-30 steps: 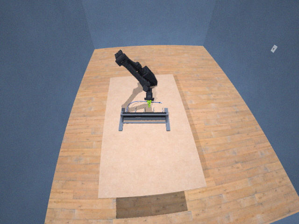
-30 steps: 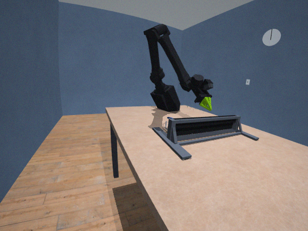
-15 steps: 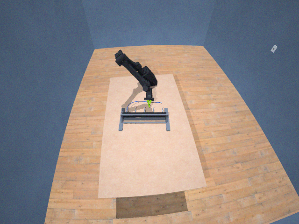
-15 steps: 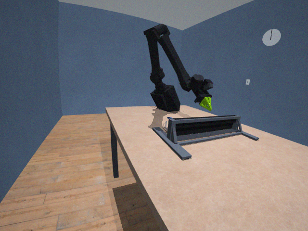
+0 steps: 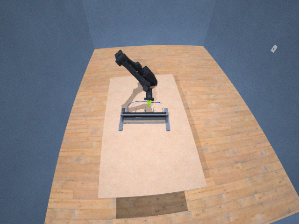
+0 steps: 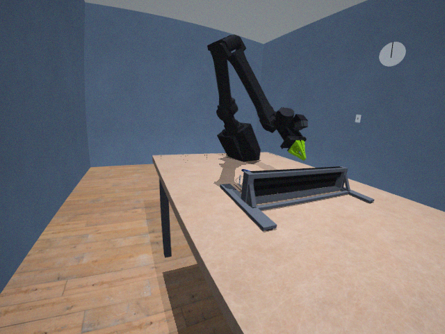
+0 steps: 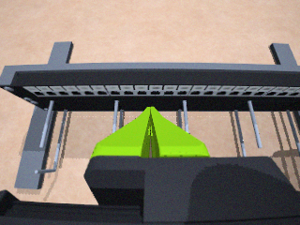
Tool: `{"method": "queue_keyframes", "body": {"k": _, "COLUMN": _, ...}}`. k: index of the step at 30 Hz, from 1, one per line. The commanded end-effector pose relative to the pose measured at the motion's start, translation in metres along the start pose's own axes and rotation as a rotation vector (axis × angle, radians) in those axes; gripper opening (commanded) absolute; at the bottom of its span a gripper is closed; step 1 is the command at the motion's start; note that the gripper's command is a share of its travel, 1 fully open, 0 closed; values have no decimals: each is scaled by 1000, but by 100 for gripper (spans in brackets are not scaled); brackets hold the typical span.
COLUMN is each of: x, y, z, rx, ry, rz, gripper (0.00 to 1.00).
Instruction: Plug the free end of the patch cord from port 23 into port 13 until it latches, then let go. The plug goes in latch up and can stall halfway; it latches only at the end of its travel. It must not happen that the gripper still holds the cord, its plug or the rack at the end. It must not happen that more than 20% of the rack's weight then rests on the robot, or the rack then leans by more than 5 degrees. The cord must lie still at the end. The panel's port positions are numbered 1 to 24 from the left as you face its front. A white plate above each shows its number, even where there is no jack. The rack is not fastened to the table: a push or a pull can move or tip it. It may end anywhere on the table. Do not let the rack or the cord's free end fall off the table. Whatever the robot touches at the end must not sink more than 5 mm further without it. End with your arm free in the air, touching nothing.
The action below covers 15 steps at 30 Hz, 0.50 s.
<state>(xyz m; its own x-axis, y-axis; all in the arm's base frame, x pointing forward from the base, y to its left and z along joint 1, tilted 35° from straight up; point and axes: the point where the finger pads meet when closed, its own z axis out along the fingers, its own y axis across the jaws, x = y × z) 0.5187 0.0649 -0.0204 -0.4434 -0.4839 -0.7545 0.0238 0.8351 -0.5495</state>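
The grey rack (image 5: 144, 122) (image 6: 251, 211) stands on the table with its patch panel (image 7: 150, 75) facing the arm. A row of white number plates (image 7: 141, 88) runs along the panel. The thin blue patch cord (image 5: 135, 101) (image 6: 245, 169) arcs from the panel's left end in the top view across the table. Its free end (image 5: 160, 102) lies on the table near the rack's right end. My green gripper (image 5: 149, 104) (image 6: 301, 154) (image 7: 150, 111) is shut and empty. It hangs in the air in front of the panel's middle, above the cord. The wrist view does not show the blue cord clearly.
Several thin grey rods (image 7: 115, 116) (image 7: 253, 124) stick out from the panel toward me. The rack's two feet (image 5: 120, 124) (image 5: 167, 122) reach along the table. The arm's base (image 6: 238, 142) stands behind the rack. The table's left edge (image 6: 186, 223) is near the rack's foot.
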Motion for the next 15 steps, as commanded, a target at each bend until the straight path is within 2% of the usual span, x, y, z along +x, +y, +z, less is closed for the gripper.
{"method": "queue_keyframes", "body": {"k": 1, "x": -14, "y": -15, "z": 1, "rx": 24, "ry": -30, "rz": 21, "gripper": 0}}
{"method": "queue_keyframes", "body": {"k": 15, "x": -13, "y": -15, "z": -2, "rx": 24, "ry": -27, "rz": 20, "gripper": 0}}
